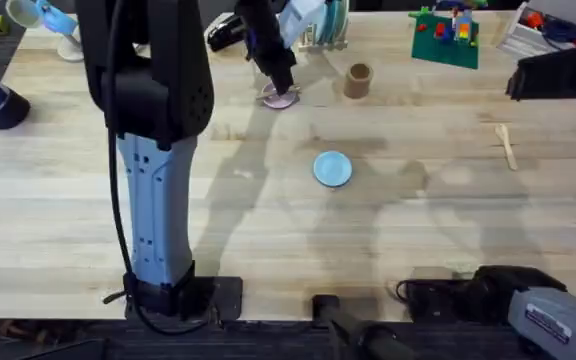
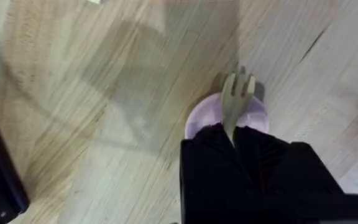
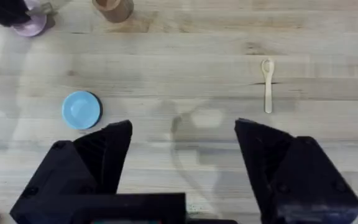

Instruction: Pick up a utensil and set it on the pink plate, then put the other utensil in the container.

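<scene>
While the left arm stretches from its base at the near-left edge of the table (image 1: pixel 268 230) toward the far edge, its gripper (image 1: pixel 280 82) hangs right over the pink plate (image 1: pixel 281 99), which lies near the far edge a little left of the middle. Just beside that plate, toward the right, stands the brown cup (image 1: pixel 357 80), upright and apart from it. A blue plate (image 1: pixel 332 168) sits near the middle of the table, well apart from both. The spoon (image 1: pixel 507 144) lies flat toward the right edge, its rounded end pointing to the far side, far from the cup and from either arm. The right arm reaches from its base at the near-right edge toward the far side, its gripper raised well above the table. From the left wrist camera, the left gripper (image 2: pixel 234 138) is closed on the handle of the fork (image 2: pixel 236 99), whose tines stick out past the black fingers (image 2: pixel 210 155) and reach over the far rim of the pink plate (image 2: pixel 201 115); whether the fork touches the plate cannot be told. From the right wrist camera, the right gripper (image 3: pixel 182 140) has its fingers (image 3: pixel 107 149) spread wide with nothing between them, above bare wood. Beyond them lie the blue plate (image 3: pixel 81 110), the spoon (image 3: pixel 267 84), the brown cup (image 3: pixel 113 7) at the far edge, and the pink plate (image 3: pixel 33 25) partly covered by the left gripper (image 3: pixel 5 11).
</scene>
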Controlling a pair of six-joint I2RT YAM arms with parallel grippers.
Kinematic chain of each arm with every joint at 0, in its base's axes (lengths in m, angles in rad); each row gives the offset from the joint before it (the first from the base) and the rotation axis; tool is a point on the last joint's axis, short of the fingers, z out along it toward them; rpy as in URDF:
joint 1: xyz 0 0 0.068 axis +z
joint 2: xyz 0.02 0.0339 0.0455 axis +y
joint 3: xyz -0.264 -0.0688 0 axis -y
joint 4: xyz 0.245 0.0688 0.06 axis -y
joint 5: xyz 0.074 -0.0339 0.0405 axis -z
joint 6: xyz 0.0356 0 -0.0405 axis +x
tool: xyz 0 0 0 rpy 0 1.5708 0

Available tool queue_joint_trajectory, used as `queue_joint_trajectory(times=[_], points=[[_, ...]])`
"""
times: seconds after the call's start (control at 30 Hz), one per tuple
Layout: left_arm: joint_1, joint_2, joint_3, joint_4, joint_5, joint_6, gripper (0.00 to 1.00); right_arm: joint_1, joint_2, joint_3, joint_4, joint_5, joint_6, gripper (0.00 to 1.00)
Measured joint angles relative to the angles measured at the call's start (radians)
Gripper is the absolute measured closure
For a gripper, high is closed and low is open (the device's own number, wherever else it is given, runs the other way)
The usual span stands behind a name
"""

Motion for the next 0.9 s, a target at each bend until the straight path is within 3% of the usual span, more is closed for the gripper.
queue_joint_trajectory(times=[0.23,0.5,0.73,0.9], points=[[0.000,0.003,0.005,-0.008,0.003,0.000,0.949,0.000,0.000,0.000,0.000,0.000,0.000,0.008],[0.000,0.005,0.005,-0.013,0.003,-0.004,0.656,0.000,0.000,0.000,0.000,0.000,0.000,0.008],[0.000,0.004,0.005,-0.013,0.003,-0.005,0.532,0.000,0.000,0.000,0.000,0.000,0.000,0.007],[0.000,0.005,0.005,-0.014,0.002,-0.007,0.519,0.000,0.000,0.000,0.000,0.000,0.000,0.007]])
